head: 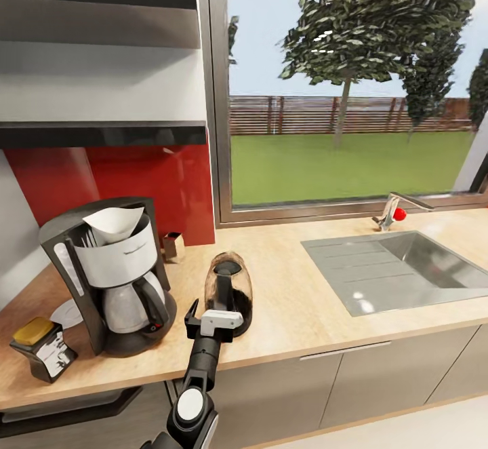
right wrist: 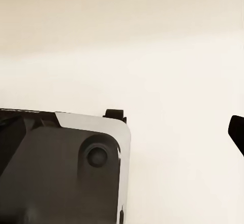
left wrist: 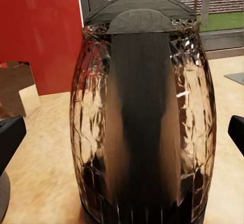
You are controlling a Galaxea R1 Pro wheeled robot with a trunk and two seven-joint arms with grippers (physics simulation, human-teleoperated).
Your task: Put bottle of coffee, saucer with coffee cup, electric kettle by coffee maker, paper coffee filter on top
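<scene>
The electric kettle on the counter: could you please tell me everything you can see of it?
The electric kettle is a rounded vessel of dark, tinted, dimpled glass with a black lid, a black base and a broad black handle running down the side facing the robot. It stands upright on the wooden countertop, to the right of the coffee maker and apart from it. The left gripper sits open at its handle, fingers either side; contact is unclear.
</scene>
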